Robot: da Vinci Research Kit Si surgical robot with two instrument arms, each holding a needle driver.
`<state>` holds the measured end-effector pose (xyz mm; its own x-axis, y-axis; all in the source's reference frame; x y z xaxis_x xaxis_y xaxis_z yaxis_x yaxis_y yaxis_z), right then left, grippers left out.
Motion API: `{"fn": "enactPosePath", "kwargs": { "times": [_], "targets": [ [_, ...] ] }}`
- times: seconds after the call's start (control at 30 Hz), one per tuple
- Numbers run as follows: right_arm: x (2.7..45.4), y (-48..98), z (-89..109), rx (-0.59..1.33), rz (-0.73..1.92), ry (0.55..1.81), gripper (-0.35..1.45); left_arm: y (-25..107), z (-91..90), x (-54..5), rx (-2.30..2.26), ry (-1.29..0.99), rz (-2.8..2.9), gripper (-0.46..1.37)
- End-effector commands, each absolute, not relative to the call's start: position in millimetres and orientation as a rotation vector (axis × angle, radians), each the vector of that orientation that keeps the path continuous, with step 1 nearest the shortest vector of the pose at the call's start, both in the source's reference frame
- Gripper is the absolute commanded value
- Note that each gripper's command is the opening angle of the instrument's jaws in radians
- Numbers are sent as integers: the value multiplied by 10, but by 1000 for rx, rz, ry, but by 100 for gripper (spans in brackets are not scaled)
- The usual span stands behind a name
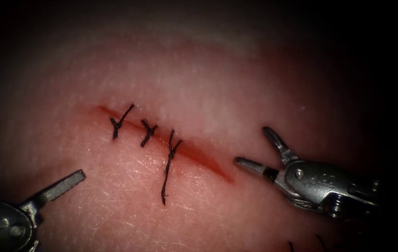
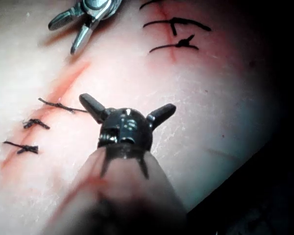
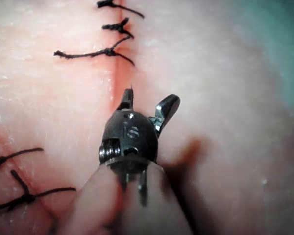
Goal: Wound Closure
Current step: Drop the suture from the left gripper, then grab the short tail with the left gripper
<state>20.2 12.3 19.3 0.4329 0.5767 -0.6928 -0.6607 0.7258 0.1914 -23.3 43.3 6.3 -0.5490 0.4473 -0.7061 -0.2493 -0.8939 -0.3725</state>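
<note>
The cut (image 1: 208,163) runs across the tissue (image 1: 236,93) from upper left to lower right. Three black thread stitches (image 1: 148,132) cross its upper left part. The third stitch's knot (image 1: 172,151) trails a long tail (image 1: 165,184) down onto the near side. My right tool (image 1: 256,149) stands with its jaws spread just right of the cut's lower right end and holds nothing; the right wrist view has it (image 3: 148,102) over the unstitched part. My left tool (image 1: 66,184) hovers at lower left, well off the cut; its jaws (image 2: 128,110) gape wide, with nothing between them.
A second stitched cut (image 2: 174,34) with several black stitches lies beyond the right tool (image 2: 81,24) in the left wrist view; the right wrist view has its stitches (image 3: 19,196) too. Short thread ends (image 1: 319,241) poke up at the endoscope view's bottom edge.
</note>
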Motion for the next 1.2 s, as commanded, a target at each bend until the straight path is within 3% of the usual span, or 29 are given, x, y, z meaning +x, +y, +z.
{"fn": "enactPosePath", "kwargs": {
  "times": [0.03,0.27,0.47,1.2],
  "targets": [
    [202,123,192,-110,771,817,116,434,64,-235,-1220,-328,2440,116],
    [202,123,192,-110,771,817,116,470,85,-270,-1330,-312,2435,114],
    [203,125,193,-107,770,818,116,503,106,-267,-1455,-209,2449,82],
    [205,136,192,-86,764,817,116,450,155,-263,-1469,-66,2715,81]
  ]
}}
